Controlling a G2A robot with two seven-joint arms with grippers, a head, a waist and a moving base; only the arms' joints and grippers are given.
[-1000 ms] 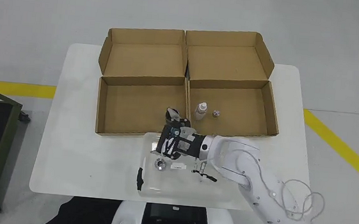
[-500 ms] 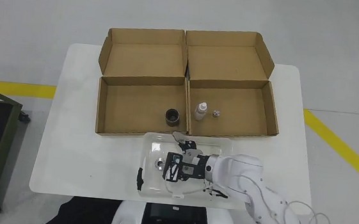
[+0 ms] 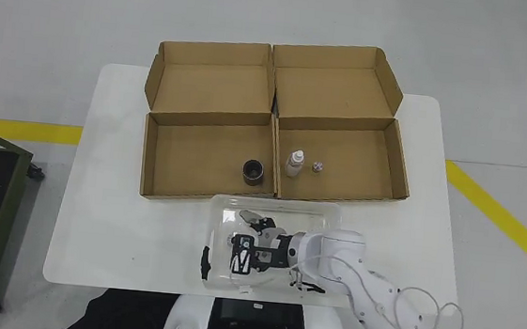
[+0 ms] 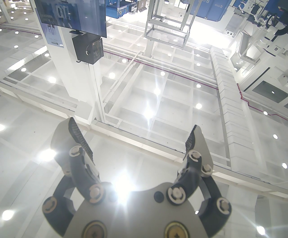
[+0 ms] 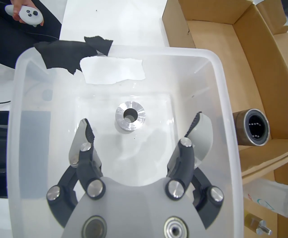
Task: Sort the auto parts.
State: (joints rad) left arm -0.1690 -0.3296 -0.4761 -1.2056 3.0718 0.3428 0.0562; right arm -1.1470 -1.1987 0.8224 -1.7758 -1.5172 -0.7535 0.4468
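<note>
A silver metal bushing with a centre hole stands on the floor of the clear plastic bin. My right gripper hangs open just above it, one finger on each side, touching nothing. In the top view the right gripper sits over the left part of the bin. A dark cylindrical bearing lies in the left cardboard box, next to its right wall. My left gripper is open with nothing in it and points up at a ceiling.
The right cardboard box holds a white bottle and a small part. Both boxes stand just behind the bin with their lids folded back. Black tape and a white label stick to the bin's end wall.
The right gripper let the dark bearing go into the left box, then drew back and came down into the bin over the silver bushing.
</note>
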